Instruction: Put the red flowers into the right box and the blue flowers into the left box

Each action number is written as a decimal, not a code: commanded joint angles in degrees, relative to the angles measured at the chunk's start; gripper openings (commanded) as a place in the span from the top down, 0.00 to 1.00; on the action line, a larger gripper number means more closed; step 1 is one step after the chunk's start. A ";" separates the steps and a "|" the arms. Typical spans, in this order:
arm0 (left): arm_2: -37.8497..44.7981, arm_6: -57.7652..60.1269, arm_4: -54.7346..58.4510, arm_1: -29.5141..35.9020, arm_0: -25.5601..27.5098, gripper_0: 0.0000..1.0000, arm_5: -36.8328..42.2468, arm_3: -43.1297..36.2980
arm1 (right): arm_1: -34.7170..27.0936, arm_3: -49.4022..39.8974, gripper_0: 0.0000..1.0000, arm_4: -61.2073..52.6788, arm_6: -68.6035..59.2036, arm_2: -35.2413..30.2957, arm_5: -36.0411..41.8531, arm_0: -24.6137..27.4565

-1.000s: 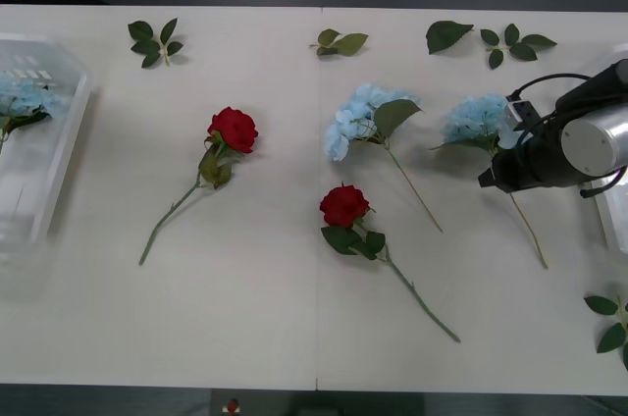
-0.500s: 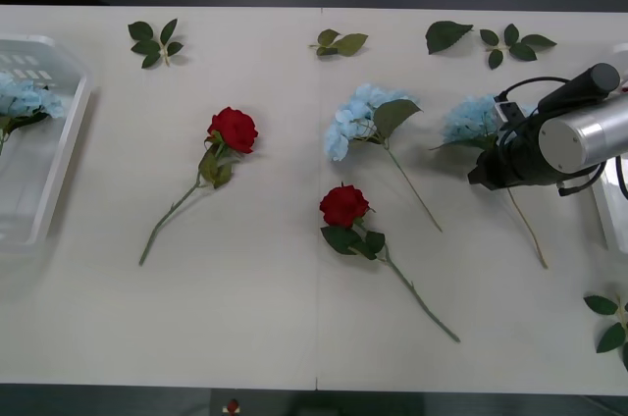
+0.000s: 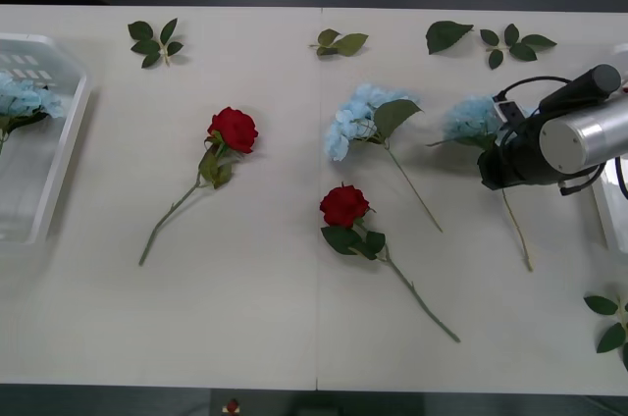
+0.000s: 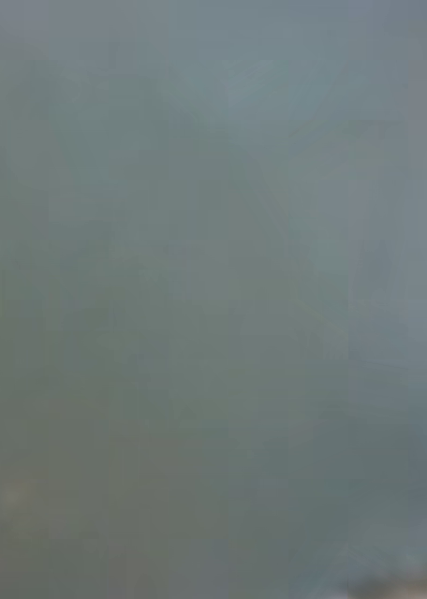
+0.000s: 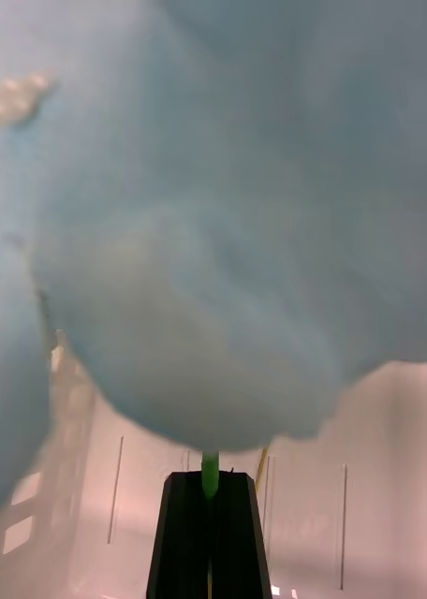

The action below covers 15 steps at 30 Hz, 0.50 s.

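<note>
Flowers lie across the table (image 3: 245, 318): two red flowers (image 3: 234, 129) mid-frame, blue flowers (image 3: 361, 117) toward the right. At right, the right gripper (image 3: 498, 169) covers one blue stem, its grip undeterminable. The left gripper (image 5: 211, 533) pinches a blue flower's stem (image 5: 210, 473).

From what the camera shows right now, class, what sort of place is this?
Probably a robot test bench: a plain white table with artificial red roses and blue hydrangea stems laid out beside a clear sorting box.
</note>
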 commanded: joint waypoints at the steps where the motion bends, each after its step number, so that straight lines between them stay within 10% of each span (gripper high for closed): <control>1: 0.26 0.30 -0.75 1.05 -1.28 0.94 -0.76 -0.88 | 0.54 0.81 1.00 0.10 2.43 -0.23 -0.34 -1.88; 15: 3.16 -0.14 3.03 1.05 -1.20 0.40 6.27 -5.45 | -6.14 0.63 1.00 -39.36 24.75 -14.82 10.91 -6.19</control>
